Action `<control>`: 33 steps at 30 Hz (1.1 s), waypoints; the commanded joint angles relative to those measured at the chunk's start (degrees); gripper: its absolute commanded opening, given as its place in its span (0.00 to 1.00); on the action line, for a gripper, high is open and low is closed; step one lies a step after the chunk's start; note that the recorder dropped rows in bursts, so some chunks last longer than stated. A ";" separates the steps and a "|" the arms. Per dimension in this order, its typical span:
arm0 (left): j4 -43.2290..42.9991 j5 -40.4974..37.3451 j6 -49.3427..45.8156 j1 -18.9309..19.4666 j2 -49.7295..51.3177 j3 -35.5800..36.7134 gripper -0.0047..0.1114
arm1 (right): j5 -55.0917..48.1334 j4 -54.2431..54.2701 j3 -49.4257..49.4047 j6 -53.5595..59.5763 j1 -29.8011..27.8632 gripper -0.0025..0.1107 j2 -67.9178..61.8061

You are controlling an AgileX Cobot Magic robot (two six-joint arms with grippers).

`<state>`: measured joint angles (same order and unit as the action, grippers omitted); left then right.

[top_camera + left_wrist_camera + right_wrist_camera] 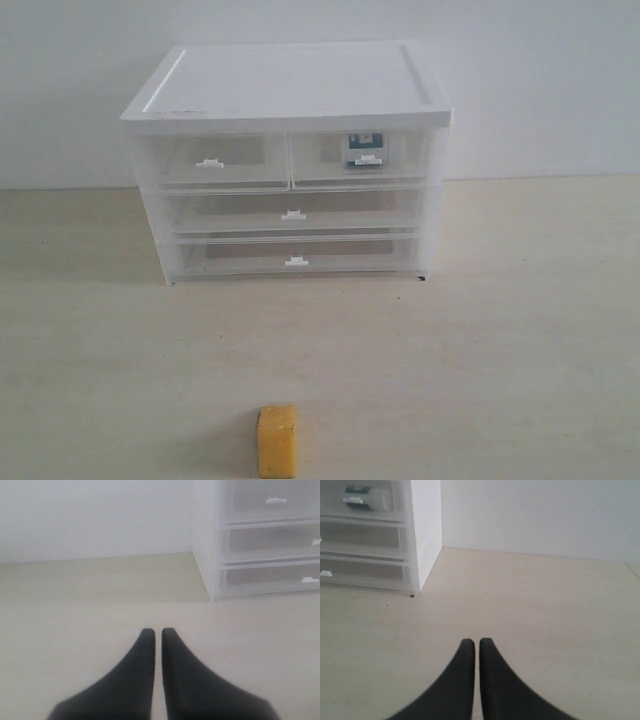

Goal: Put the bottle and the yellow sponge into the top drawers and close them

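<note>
The yellow sponge (277,440) stands on the table near the front edge, well in front of the white drawer cabinet (290,90). The bottle (365,149) lies inside the top right drawer (360,158), which is pushed in; it shows through the translucent front, as the bottle (367,497) does in the right wrist view. The top left drawer (212,160) is also pushed in and looks empty. My left gripper (155,631) is shut over bare table, left of the cabinet. My right gripper (473,641) is shut over bare table, right of it. Neither gripper shows in the exterior view.
Two full-width drawers (293,213) sit pushed in below the top pair. A plain white wall (540,80) stands behind the cabinet. The pale wooden table (520,330) stretches around the cabinet on both sides and in front.
</note>
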<state>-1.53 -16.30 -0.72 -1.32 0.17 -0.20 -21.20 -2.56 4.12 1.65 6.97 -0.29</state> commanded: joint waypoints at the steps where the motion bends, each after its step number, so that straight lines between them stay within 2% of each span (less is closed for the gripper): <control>1: 0.44 0.44 -0.19 0.10 -0.17 0.20 0.08 | 2.67 1.12 -3.45 0.00 -0.13 0.03 0.29; 33: 0.44 0.93 -0.19 0.10 -0.17 0.20 0.08 | 2.84 2.20 -4.12 -0.49 -0.13 0.03 0.29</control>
<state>-1.53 -16.30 -0.72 -1.32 0.17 -0.20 -18.95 -0.51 0.25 1.18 6.97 -0.29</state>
